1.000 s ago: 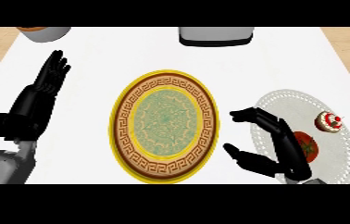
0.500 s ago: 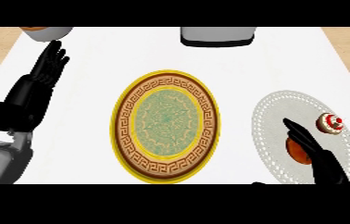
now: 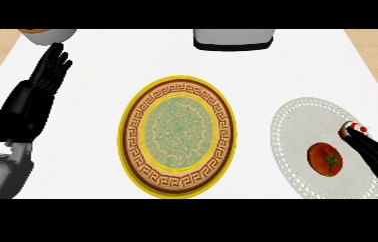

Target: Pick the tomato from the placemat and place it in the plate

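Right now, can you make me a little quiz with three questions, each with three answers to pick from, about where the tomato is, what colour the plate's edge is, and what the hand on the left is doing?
1. Where is the tomato?
A. On the plate
B. On the placemat
C. In the robot's hand

2. What colour is the outer rim of the plate?
A. Yellow
B. Blue
C. Pink

3. How is the left hand?
A. Curled round the tomato
B. Pressing on the plate
C. Open, fingers straight, holding nothing

Answers:
1. B, the tomato lies on the white placemat to the right of the plate, with no hand round it.
2. A, a yellow band runs round the plate's edge, with a brown patterned ring inside it.
3. C, the left hand shows at the left edge with straight fingers, away from the plate.
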You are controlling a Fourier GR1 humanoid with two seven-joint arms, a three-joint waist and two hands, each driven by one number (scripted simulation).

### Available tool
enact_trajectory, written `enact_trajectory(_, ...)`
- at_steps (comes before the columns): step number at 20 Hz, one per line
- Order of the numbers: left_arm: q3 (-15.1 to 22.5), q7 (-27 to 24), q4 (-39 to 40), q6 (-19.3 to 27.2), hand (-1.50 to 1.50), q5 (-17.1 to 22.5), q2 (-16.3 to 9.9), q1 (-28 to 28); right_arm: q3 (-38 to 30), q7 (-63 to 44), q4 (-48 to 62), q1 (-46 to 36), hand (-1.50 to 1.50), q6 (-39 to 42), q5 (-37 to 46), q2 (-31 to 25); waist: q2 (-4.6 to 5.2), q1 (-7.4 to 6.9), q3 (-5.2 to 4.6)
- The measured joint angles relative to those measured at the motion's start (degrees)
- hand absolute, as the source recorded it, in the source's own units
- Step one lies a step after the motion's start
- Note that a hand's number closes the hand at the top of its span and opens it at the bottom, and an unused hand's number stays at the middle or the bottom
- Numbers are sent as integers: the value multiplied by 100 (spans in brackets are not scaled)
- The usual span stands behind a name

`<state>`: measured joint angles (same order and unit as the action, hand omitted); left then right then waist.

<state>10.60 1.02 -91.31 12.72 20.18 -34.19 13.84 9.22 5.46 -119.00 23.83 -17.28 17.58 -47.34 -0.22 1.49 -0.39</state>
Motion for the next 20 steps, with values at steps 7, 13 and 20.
enact_trajectory(7,-9,-14,86,-80,0,-62,113,139,41,-2095,-804,201,-150,1175,483,-889,26,-82,13)
enact_trajectory(13,-66,58,82,-187,0,-227,301,173,377,-3079,-710,-387,-150,1847,906,-623,28,-149,31)
enact_trajectory(20,-257,78,177,-392,0,-378,444,229,648,-3768,-158,-1034,-150,2380,1531,-132,28,-160,35)
